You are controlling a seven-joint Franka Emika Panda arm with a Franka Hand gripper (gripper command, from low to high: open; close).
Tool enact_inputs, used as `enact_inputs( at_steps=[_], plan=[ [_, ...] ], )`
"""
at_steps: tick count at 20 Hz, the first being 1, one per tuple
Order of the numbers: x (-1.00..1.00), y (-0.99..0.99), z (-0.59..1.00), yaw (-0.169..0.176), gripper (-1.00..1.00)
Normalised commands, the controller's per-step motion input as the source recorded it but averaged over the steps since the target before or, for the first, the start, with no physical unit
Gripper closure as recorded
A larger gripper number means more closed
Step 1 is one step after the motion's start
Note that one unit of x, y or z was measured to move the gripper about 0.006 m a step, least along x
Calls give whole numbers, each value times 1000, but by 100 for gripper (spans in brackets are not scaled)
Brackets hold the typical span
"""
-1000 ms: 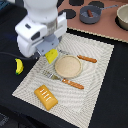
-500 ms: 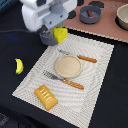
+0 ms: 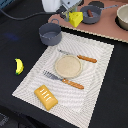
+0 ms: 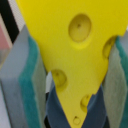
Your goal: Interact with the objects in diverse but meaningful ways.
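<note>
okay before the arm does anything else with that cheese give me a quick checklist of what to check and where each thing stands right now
1. Grip on the yellow holed cheese wedge: held between the gripper's green pads, ok.
2. Wedge clear of the surface: lifted, ok.
3. What lies below the wedge: the wrist view shows a dark grey shape under its tip, identity cannot tell.
4. Small grey two-handled pot: upright at the striped placemat's far corner, ok.
5. Round tan plate: nothing on it, orange-handled fork and knife beside it, ok.
</note>
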Motion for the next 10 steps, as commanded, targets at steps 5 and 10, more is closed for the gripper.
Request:
enact_inputs(
  at_steps=[5, 10],
  plan=[
    [694, 518, -152, -47, 100],
    [551, 456, -255, -46, 100]
  ],
)
